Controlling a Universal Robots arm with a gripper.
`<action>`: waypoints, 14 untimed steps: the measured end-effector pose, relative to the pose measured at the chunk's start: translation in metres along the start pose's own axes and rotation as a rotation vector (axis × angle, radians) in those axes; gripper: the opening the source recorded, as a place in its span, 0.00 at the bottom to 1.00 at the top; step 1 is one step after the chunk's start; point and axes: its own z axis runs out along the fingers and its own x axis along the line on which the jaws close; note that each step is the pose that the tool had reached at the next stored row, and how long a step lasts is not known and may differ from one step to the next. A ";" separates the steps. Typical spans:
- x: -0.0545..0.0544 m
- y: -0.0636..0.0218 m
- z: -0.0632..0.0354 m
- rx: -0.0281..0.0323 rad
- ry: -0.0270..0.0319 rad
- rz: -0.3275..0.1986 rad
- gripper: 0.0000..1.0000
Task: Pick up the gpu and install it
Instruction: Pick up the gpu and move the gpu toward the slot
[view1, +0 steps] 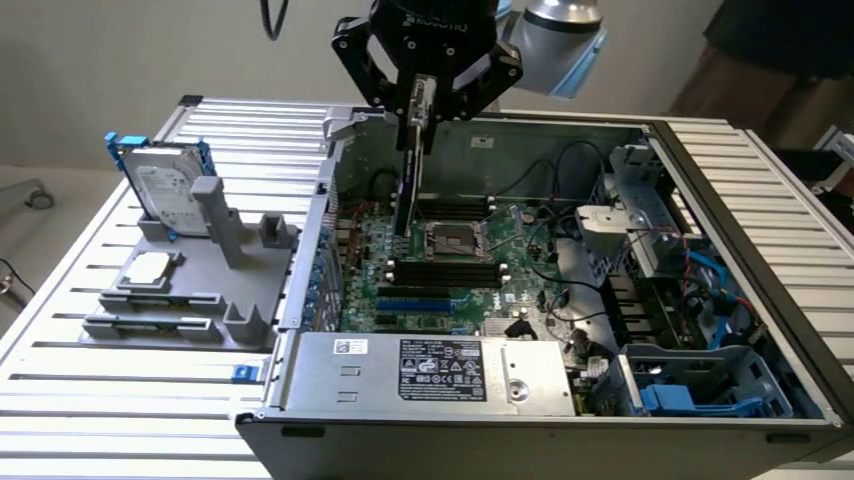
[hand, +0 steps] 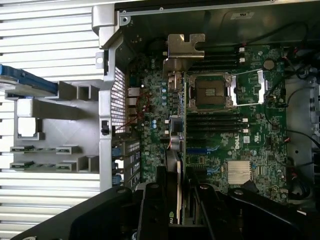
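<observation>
The gpu (view1: 411, 180) hangs edge-on and upright, a thin dark card over the motherboard (view1: 467, 270) of the open computer case (view1: 534, 410). My gripper (view1: 424, 108) is above the inside of the case and shut on the card's top end. In the wrist view the gpu (hand: 181, 150) runs away from the gripper (hand: 180, 210) as a narrow strip, with its silver end bracket (hand: 186, 47) at the far end. The card's lower end is above the board beside the processor socket (view1: 447, 238). I cannot tell whether it touches the board.
A grey holder (view1: 187, 300) on the slatted table at the exterior view's left carries a silver hard drive in a blue frame (view1: 167, 185) and a square silver chip (view1: 150, 265). Inside the case are the power supply (view1: 414, 375), cables and a blue drive cage (view1: 707, 390).
</observation>
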 end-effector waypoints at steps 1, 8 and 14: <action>0.000 0.0000 0.0000 0.0000 0.0000 0.000 0.27; 0.000 0.0000 0.0000 0.0000 0.0000 0.000 0.27; 0.000 0.0000 0.0000 0.0000 0.0000 0.000 0.27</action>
